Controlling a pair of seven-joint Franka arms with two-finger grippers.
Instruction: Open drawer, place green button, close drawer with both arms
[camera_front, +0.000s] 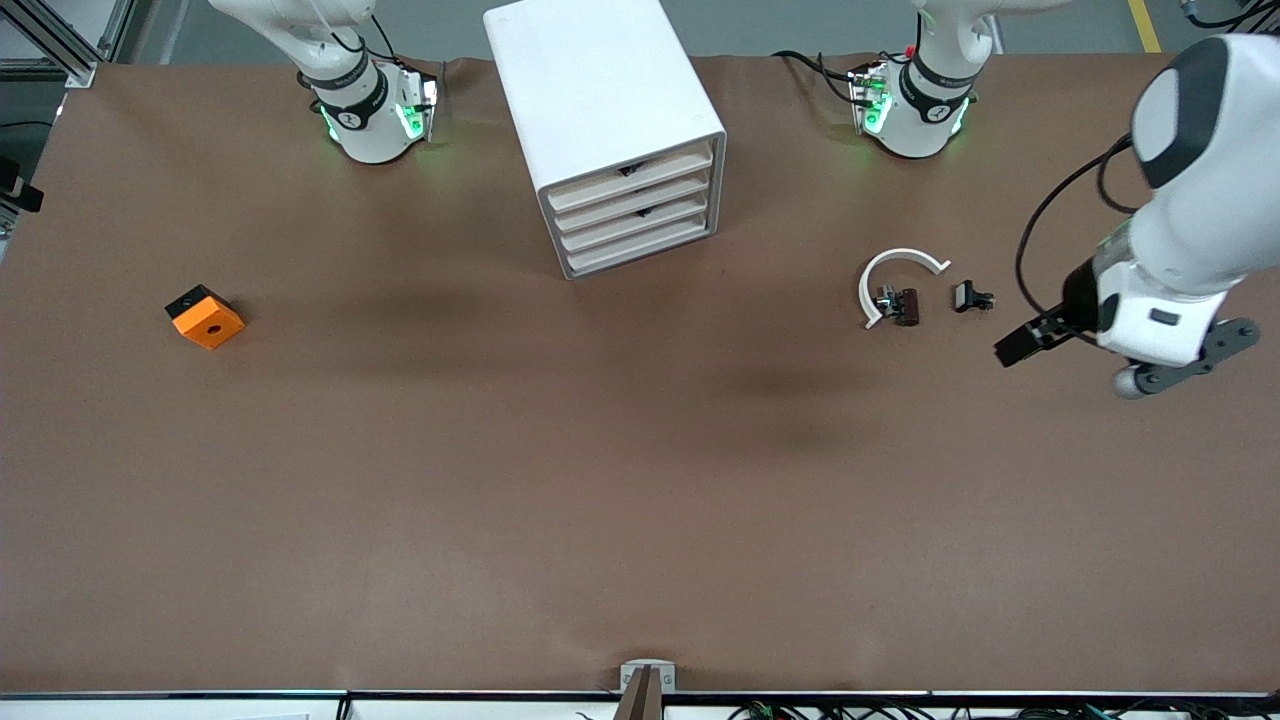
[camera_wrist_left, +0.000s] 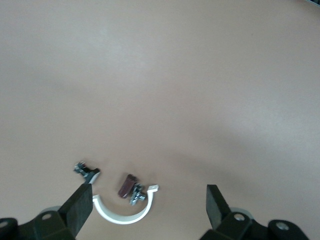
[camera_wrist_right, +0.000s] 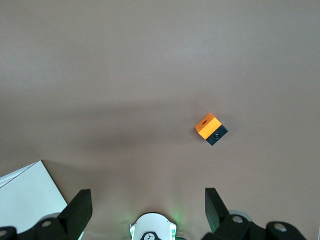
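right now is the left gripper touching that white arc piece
Apart. In the front view the left gripper hangs open toward the left arm's end of the table, with a small black piece on the brown table between it and the white arc.

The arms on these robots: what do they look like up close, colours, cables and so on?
Both are glossy white with black joint bands. The left arm shows a dark grey oval cap, a looping black cable and a grey bracket by the wrist. Each base, for example the right arm's, glows green, with black cables nearby. The left gripper and right gripper have flat, matte black fingers.
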